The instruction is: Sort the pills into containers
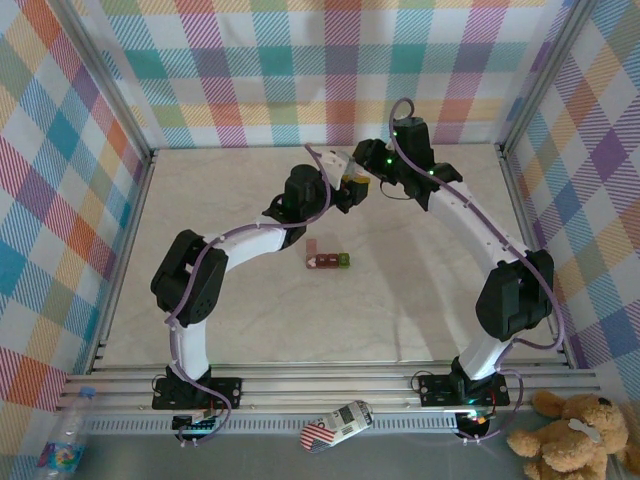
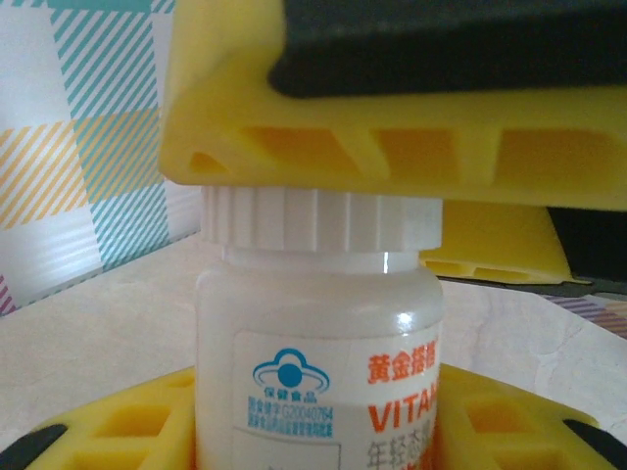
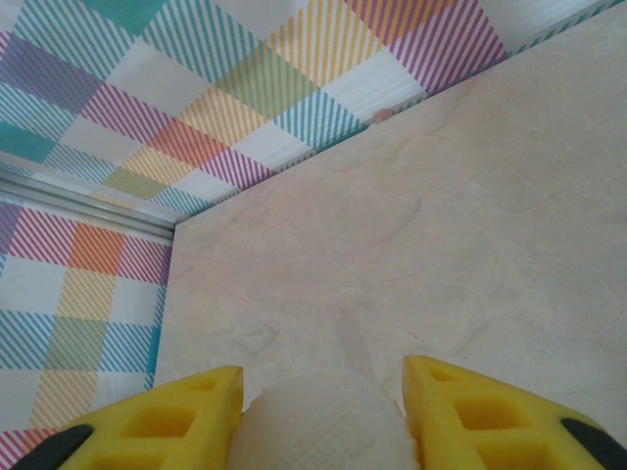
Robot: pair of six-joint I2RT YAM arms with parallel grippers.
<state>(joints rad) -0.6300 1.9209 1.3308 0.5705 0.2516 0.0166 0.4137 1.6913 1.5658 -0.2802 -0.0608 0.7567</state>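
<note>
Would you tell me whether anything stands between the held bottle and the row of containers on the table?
No; the white cap closes the bottle, with the right gripper clamped on it. The left gripper holds the bottle beyond the containers; nothing visible lies between them.

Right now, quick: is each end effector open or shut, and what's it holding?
Left end effector: closed on the white bottle.
Right end effector: closed on the bottle's cap.
</note>
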